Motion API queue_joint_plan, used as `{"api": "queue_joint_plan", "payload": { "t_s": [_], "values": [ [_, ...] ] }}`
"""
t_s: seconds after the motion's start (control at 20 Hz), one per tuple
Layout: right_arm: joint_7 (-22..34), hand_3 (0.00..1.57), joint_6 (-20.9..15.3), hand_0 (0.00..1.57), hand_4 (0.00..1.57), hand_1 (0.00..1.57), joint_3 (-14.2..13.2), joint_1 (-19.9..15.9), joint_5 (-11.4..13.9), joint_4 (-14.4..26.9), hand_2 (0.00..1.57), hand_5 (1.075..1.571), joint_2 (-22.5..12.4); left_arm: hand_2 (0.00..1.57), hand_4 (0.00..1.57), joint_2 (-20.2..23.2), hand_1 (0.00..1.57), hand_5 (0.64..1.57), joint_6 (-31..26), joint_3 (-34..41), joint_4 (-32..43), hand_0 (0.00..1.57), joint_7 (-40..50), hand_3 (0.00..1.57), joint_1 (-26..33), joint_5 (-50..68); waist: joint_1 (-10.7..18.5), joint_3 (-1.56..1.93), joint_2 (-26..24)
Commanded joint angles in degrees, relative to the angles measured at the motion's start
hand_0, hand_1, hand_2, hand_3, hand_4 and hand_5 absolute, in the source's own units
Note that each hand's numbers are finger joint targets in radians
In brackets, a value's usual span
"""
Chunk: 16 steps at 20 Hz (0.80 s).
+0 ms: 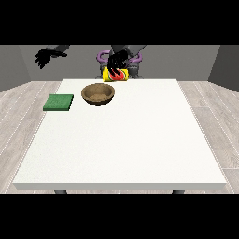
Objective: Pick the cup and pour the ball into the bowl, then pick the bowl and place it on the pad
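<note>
the hand at the view's right curls its fingers round a yellow cup with a red pattern, tipped sideways above the table's far edge, just behind the round brown wooden bowl. a flat green square pad lies to the bowl's left. the hand at the view's left hangs raised, fingers relaxed, holding nothing.

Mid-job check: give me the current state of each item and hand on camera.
cup: tipped sideways, held above the table's far edge.
bowl: upright on table, no ball visible inside.
pad: flat, nothing on it.
hand at the view's right: curled round cup.
hand at the view's left: raised, holding nothing.
</note>
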Motion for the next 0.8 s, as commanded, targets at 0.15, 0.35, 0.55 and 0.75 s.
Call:
{"api": "queue_joint_plan", "payload": {
  "t_s": [0.15,0.35,0.55,0.75],
  "values": [
    [-2.8,0.00,0.5,0.00,0.00,0.00,1.1,2.3,1.4,1.5,0.00,1.571,1.6,1.57,1.47,-1.5,1.48,1.234,-9.3,-10.1,2.9,1.48,1.0,1.57,-2.2,-12.2,0.5,-0.06,-1.7],
    [-0.1,0.00,-0.2,0.00,0.00,0.00,-1.3,-0.7,0.2,3.1,0.00,1.571,-2.0,1.57,1.53,-5.2,1.45,1.137,-14.2,-11.9,1.2,1.45,0.4,1.57,-2.1,-15.4,2.2,-0.12,-1.8],
    [4.5,0.00,-3.4,0.00,0.00,0.00,0.9,-2.5,-0.3,0.0,0.00,1.569,2.0,1.57,1.53,-2.8,1.45,1.134,-12.3,-9.9,0.6,1.45,-0.8,1.57,-1.9,-17.9,1.7,-0.15,-1.0],
    [3.4,0.00,-3.1,0.00,0.10,0.00,-0.5,0.9,-0.4,1.4,0.00,1.565,1.4,1.57,1.57,-1.2,1.50,1.092,-2.1,7.4,-6.2,1.50,2.5,1.57,1.8,-0.6,5.8,-0.62,-2.2]
  ]
}}
